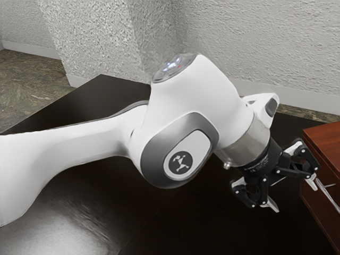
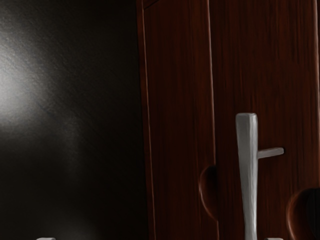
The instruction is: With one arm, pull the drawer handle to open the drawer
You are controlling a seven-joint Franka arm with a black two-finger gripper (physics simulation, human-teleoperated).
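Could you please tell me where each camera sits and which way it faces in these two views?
Exterior view: beside and above the arm, looking down across the dark table toward the wooden drawer unit at the exterior view's right; it shows the arm and the open gripper.
Wrist view: on the hand, facing the drawer unit's front and its silver handle from close by; of the robot, two pale slivers, perhaps the tips of its fingers.
Shared: drawer unit, handle and table.
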